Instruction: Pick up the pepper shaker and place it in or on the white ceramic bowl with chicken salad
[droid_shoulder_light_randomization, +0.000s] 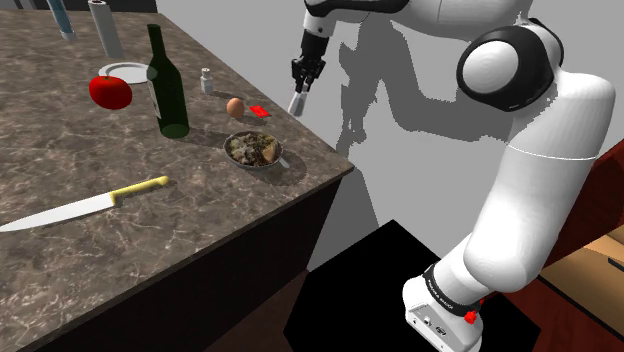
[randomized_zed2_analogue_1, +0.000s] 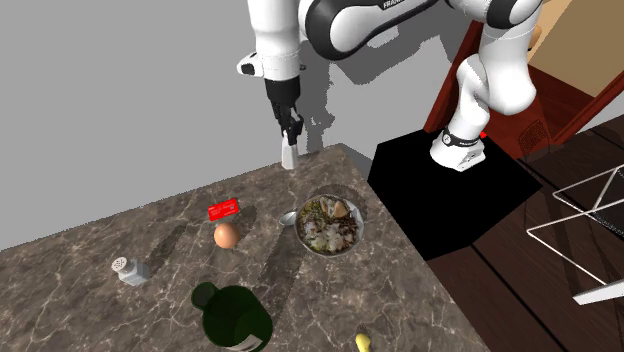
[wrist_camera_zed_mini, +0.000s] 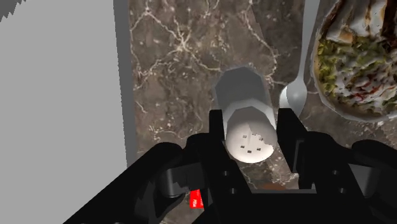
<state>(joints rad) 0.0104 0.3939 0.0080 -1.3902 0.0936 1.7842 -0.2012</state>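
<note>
The gripper (wrist_camera_zed_mini: 252, 121) has its jaws clamped on the pepper shaker (wrist_camera_zed_mini: 245, 95), held above the counter (droid_shoulder_light_randomization: 200, 230) near the bowl (droid_shoulder_light_randomization: 254, 165). Placing it remains.

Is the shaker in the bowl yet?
Not yet. Done: the claw clasps the shaker, which looks lifted off the counter. Now: it hangs near the counter's edge, beside the bowl, not over it. Left: carry it over the bowl and let go.
</note>
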